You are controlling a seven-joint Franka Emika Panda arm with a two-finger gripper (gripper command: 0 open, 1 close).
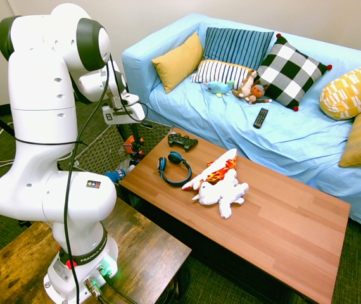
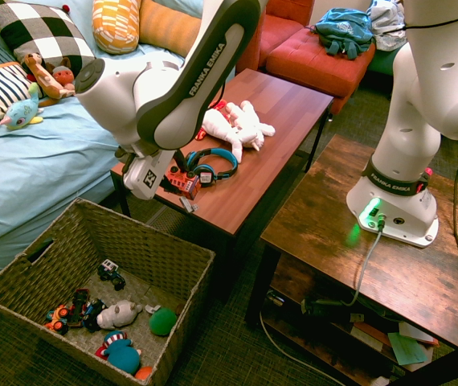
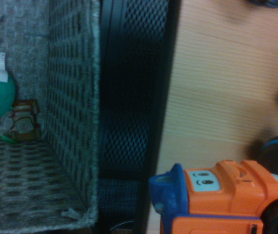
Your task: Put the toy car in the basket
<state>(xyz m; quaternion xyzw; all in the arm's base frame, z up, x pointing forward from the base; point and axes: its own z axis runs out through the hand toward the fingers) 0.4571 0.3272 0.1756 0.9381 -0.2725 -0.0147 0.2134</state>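
Now the carry is on: the claw (image 2: pixel 182 178) of the white arm pinches the small red-orange toy car (image 2: pixel 185 183) between its fingers and holds it at the corner of the long reddish wooden desk (image 2: pixel 285 104), right at the edge that faces the big woven grey-brown wicker basket (image 2: pixel 181 245). The wrist view shows the car's orange cab with its little painted face, the desk edge just beside it and the basket's wall beyond a dark gap. So the pick looks done, and the step in hand is the transfer. The next move, by this reading, calls for a swing out past the desk edge and over the basket's rim, then a release above its floor, clear of the small toys and the green ball (image 2: pixel 162 322) already inside. On the desk lie blue-and-black headphones (image 2: pixel 210 163), a black game controller (image 1: pixel 182 140) and a white and red-orange plush animal (image 2: pixel 233 122). Behind stands a light-blue covered sofa (image 1: pixel 282 136) with cushions, a remote and soft toys.
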